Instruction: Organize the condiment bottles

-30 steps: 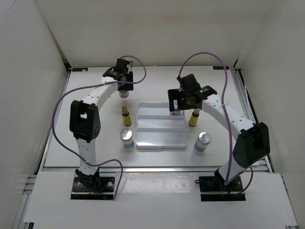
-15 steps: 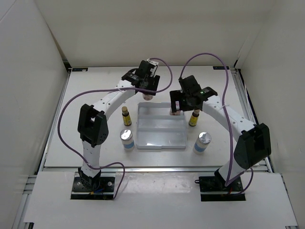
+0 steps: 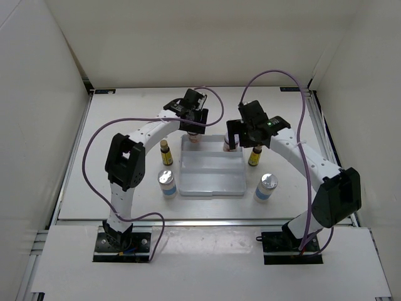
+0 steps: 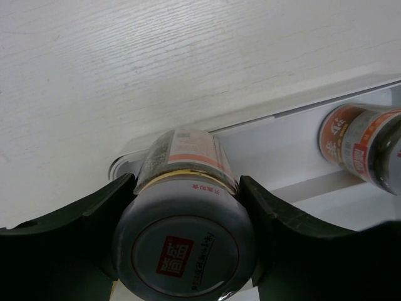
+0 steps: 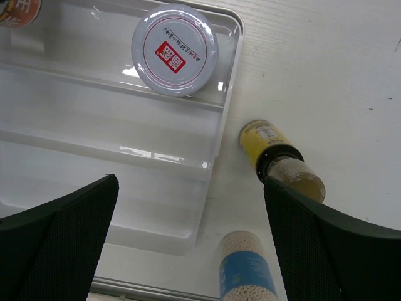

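My left gripper is shut on a squat pale jar with a red-marked lid, at the far left corner of the white tray; I cannot tell whether it rests on the floor. My right gripper is open and empty above the tray's far right. The second jar stands in the far slot there, also in the left wrist view. Slim yellow-labelled bottles stand left and right of the tray. Blue-labelled shakers stand at front left and front right.
The tray's middle and near slots hold nothing. The right yellow-labelled bottle and right shaker stand close to the tray's right rim, below my right gripper. White walls enclose the table.
My left arm has carried its jar from the far left of the table rightward to the tray's far left corner. My right gripper has stayed open and moved slightly rightward near the jar in the far slot.
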